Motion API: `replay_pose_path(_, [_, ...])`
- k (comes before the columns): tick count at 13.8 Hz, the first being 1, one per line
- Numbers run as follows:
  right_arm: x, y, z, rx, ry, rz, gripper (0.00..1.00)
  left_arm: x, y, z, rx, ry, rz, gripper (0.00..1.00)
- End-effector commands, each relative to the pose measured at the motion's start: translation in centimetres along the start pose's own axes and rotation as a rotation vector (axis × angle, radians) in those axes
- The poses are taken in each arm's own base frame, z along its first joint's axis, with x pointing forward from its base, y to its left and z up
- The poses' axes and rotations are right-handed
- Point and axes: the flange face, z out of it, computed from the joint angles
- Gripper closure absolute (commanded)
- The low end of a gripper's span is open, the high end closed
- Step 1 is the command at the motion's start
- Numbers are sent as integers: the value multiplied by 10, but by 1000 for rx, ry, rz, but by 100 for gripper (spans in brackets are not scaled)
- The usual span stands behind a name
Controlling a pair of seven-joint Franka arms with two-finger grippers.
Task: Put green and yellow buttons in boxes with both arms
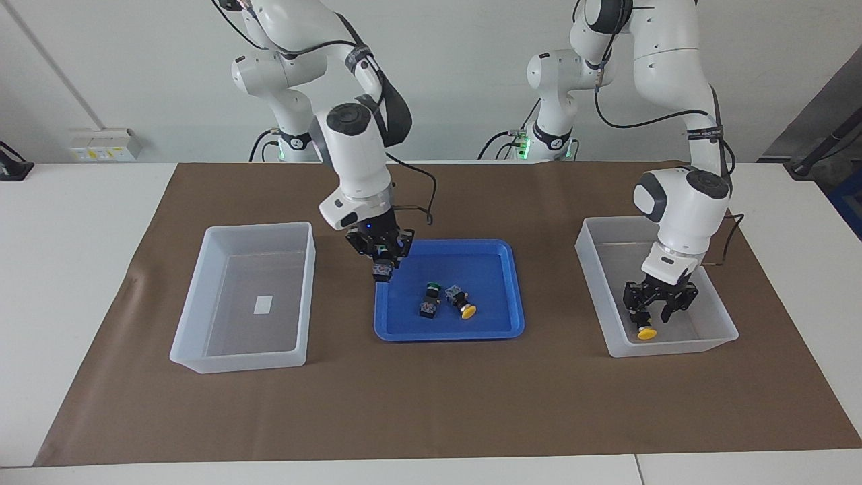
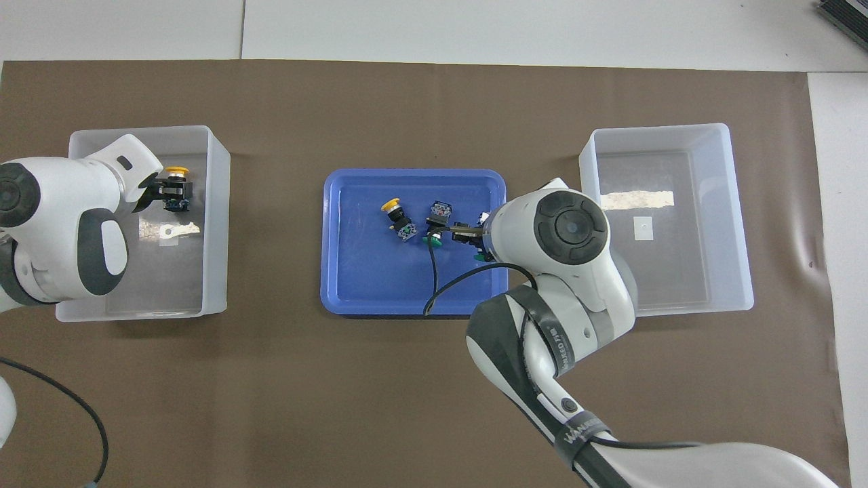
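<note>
Two buttons are lying in the blue tray (image 1: 512, 283) | right gripper (image 1: 382, 259) fingers clamping a green button (image 1: 382, 271) above the tray's edge: you are lifting clear before crossing to the empty box (image 1: 202, 296) | left gripper (image 1: 648, 316) fingers opening around a yellow button (image 1: 646, 333) low inside the other box (image 1: 599, 269): you are letting go.

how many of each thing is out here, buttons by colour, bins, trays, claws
Yellow buttons: 2, one in the blue tray, one at the left claw in a bin.
Green buttons: 2, one in the tray, one in the right claw.
White bins: 2.
Blue tray: 1.
Claws: 2.
Total: 9
</note>
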Motion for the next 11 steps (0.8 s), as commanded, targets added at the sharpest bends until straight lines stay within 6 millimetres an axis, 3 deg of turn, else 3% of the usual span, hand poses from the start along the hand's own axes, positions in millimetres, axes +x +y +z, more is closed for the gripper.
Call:
replay_pose_path(1, [41, 67, -21, -12, 35, -13, 100, 15, 5, -55, -14, -14, 15, 0])
replay_pose_path(3, [67, 119, -21, -29, 52, -54, 100, 28, 30, -94, -38, -46, 49, 0])
replay_pose_path(5, [86, 170, -14, -52, 46, -111, 100, 40, 83, -108, -66, -68, 53, 0])
replay_pose_path(8, [105, 234, 19, -72, 55, -132, 100, 37, 164, -107, -101, -32, -39, 0])
replay_pose_path(11, [111, 248, 56, -71, 82, -134, 100, 26, 243, -85, -143, -22, -162, 0])
